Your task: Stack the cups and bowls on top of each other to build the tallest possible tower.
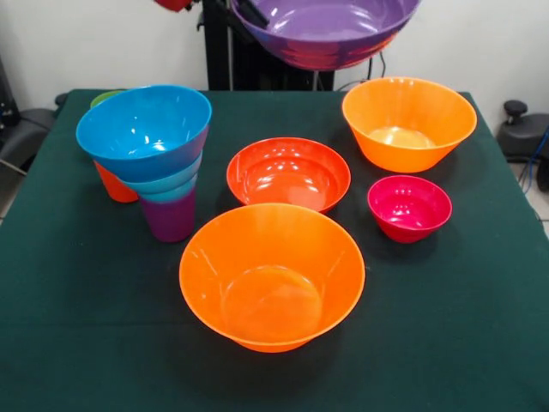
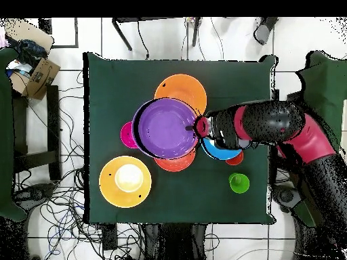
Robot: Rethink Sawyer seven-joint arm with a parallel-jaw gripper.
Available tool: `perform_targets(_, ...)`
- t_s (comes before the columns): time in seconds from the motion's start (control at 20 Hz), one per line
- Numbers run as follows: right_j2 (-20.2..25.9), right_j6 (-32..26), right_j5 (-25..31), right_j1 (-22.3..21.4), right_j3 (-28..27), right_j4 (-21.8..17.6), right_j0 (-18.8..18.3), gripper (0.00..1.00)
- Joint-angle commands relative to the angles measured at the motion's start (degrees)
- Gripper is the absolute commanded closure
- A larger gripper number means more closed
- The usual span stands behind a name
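Observation:
My gripper (image 2: 196, 126) is shut on the rim of the large purple bowl (image 1: 326, 30) and holds it high above the table's middle. In the overhead view the purple bowl (image 2: 165, 127) hangs over the table's middle. The tower (image 1: 159, 163) stands at front-view left: a purple cup (image 1: 169, 216), a teal bowl (image 1: 167, 184) and the large blue bowl (image 1: 144, 129) on top. The blue bowl (image 2: 218, 149) lies partly under my arm. An orange cup (image 1: 111, 184) and a green cup (image 1: 105, 97) stand behind the tower.
On the green cloth (image 1: 480, 326) are a near large orange bowl (image 1: 271, 275), a far-right large orange bowl (image 1: 408, 123), a shallow red-orange bowl (image 1: 288, 174) and a small magenta bowl (image 1: 409, 208). The pedestal (image 1: 227, 51) stands behind the table.

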Motion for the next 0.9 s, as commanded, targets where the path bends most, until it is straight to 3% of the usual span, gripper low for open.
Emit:
perform_targets(0.05,0.64,-23.05,2.87,7.76,-8.02,-8.62,-0.11,1.00)
perform_targets(0.35,0.41,-26.65,6.74,11.21,-12.91,-11.88,-0.46,1.00)
perform_targets(0.9,0.46,-30.78,15.06,12.83,-20.95,-12.67,1.39,1.00)
